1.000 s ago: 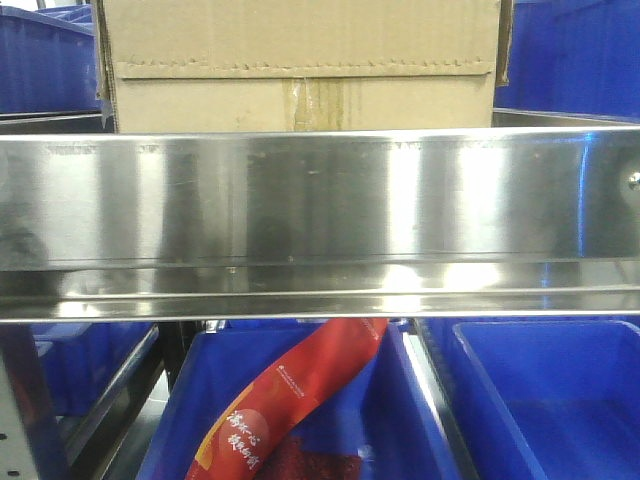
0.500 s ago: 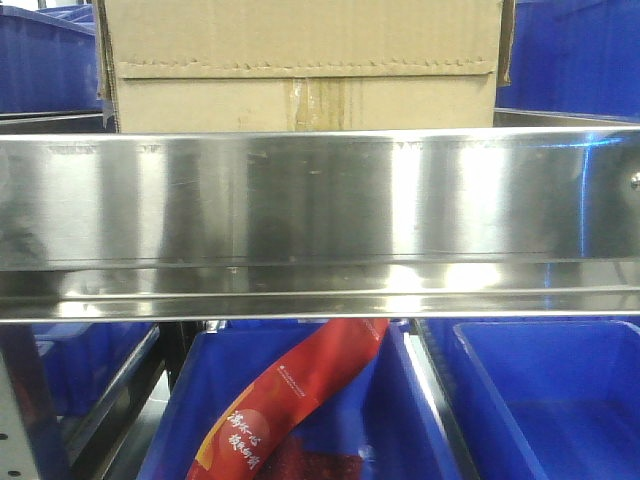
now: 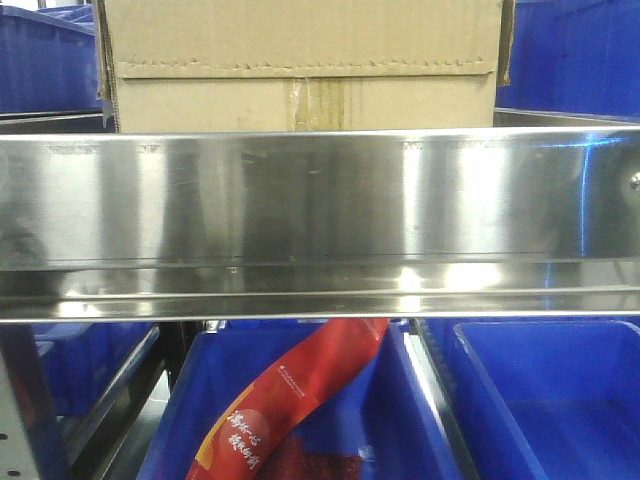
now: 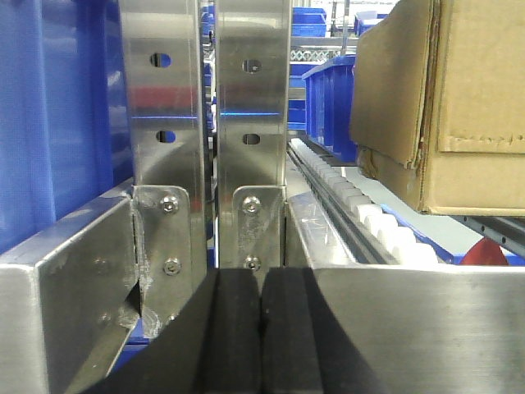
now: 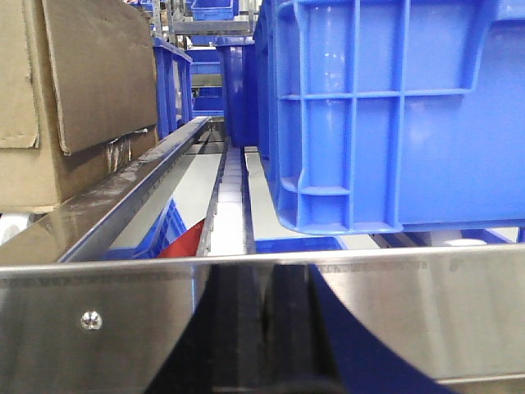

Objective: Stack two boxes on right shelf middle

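A large plain brown corrugated cardboard box with a zigzag flap edge and taped centre seam sits on the shiny stainless-steel shelf tier, just behind its mirror-like front lip. Blue plastic bins lie below, one holding a red packet. The left gripper and right gripper each have black pads pressed together, holding nothing

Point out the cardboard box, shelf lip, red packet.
cardboard box (image 3: pixel 300 60), front view, upper flap face.
shelf lip (image 3: pixel 320 200), front view, mirror-like steel front.
red packet (image 3: pixel 290 400), front view, middle of its printed face.
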